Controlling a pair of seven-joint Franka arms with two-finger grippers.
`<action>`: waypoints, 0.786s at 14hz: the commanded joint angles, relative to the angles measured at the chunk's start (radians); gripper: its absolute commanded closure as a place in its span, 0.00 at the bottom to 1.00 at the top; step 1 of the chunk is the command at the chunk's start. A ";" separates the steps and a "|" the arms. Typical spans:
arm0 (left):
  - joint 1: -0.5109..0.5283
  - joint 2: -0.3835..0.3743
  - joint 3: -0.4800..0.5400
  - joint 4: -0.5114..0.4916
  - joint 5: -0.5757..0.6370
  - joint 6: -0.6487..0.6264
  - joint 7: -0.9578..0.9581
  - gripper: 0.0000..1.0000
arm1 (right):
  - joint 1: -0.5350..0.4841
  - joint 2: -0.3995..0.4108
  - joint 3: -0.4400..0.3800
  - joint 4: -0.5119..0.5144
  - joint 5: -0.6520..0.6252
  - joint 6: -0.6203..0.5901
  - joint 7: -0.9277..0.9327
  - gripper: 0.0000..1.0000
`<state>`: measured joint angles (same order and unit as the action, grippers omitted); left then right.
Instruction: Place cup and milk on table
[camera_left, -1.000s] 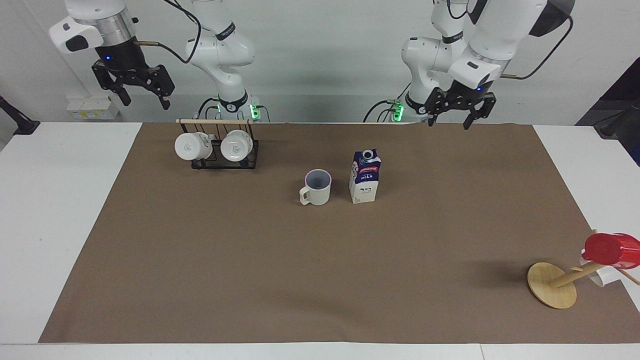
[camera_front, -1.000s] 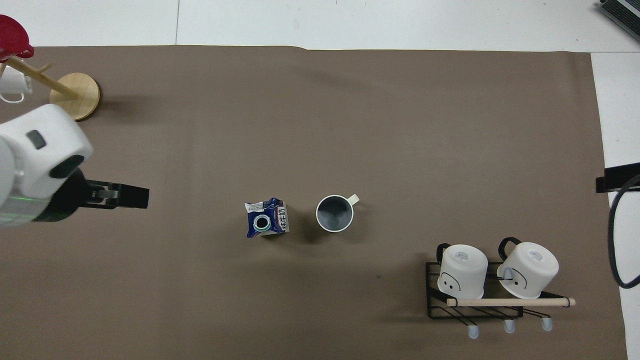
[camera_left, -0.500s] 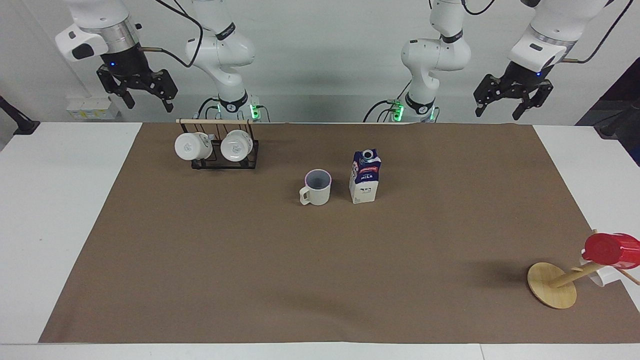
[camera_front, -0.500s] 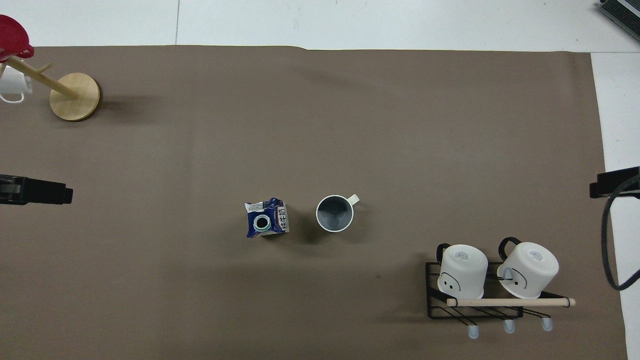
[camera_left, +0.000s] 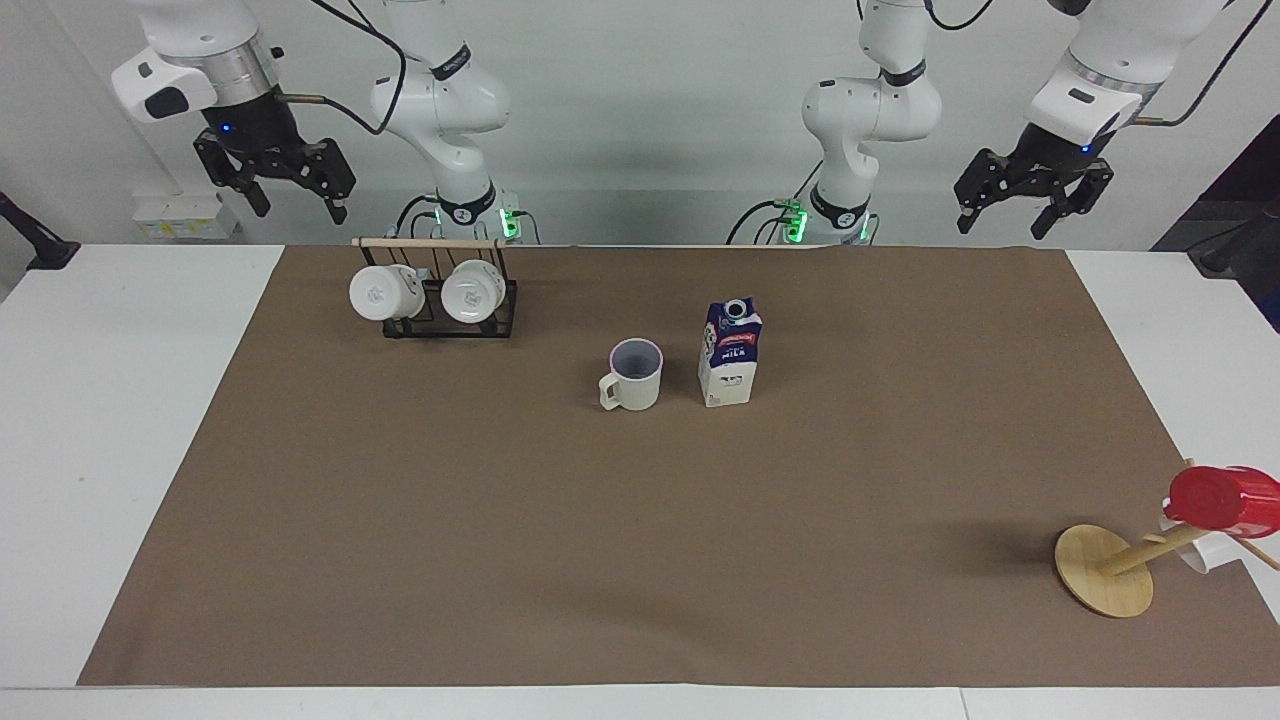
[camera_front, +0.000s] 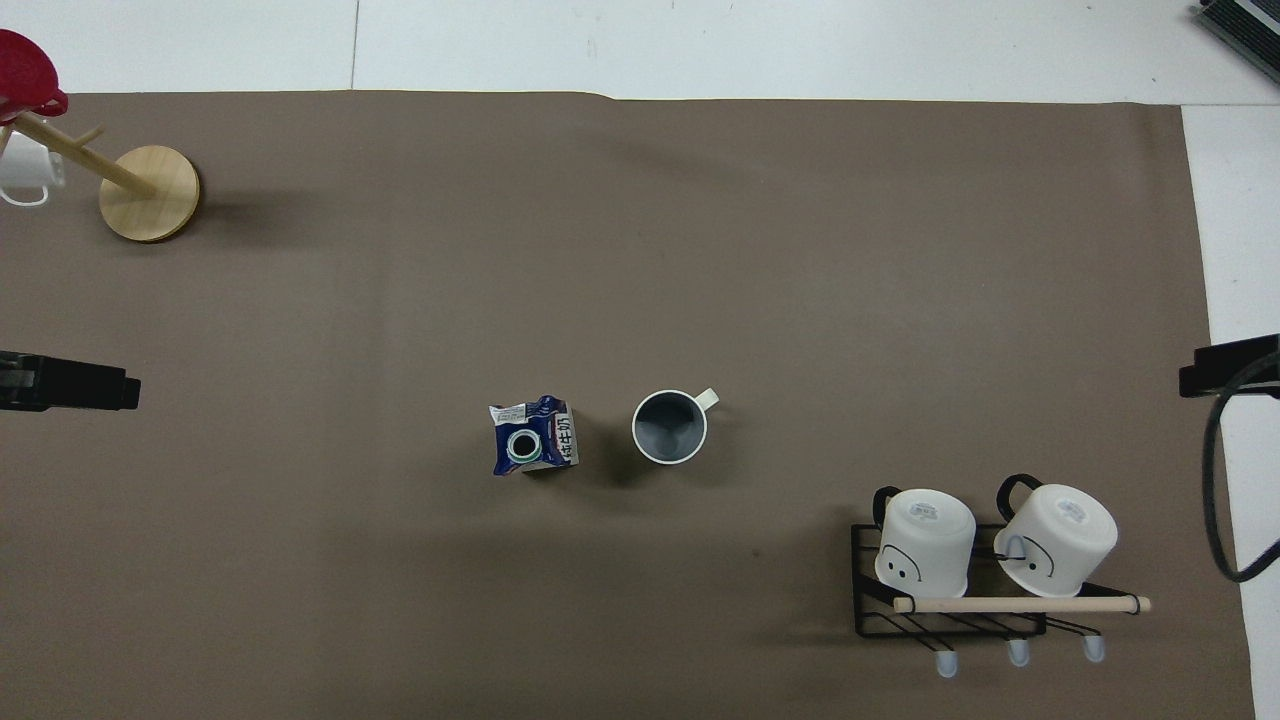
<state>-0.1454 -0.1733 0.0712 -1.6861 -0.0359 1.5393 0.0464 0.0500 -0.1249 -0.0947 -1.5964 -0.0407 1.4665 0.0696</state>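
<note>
The cup (camera_left: 634, 373) and the milk (camera_left: 729, 352) stand upright, just beside each other on the table (camera_left: 640, 520). The left gripper (camera_left: 1032, 195) and right gripper (camera_left: 277, 180) both hang raised with fingers spread, holding nothing.

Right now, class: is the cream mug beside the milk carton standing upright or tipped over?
Upright. The cup rests on its base on the table, its round opening facing up, beside the milk.

Plain white wall (camera_left: 640, 120); pale floor (camera_front: 760, 45); even light
</note>
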 joint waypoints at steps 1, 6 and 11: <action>0.009 0.008 -0.010 0.022 0.013 -0.021 0.009 0.00 | -0.004 -0.027 0.003 -0.030 0.012 0.008 -0.017 0.00; 0.017 0.006 -0.010 0.020 0.013 -0.027 0.003 0.00 | -0.005 -0.015 0.001 -0.011 0.013 0.000 -0.011 0.00; 0.020 0.006 -0.008 0.020 0.014 -0.030 0.000 0.00 | -0.005 0.008 0.001 0.021 0.022 -0.003 0.013 0.00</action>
<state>-0.1395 -0.1729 0.0710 -1.6861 -0.0359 1.5340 0.0460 0.0496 -0.1249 -0.0948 -1.5947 -0.0393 1.4674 0.0713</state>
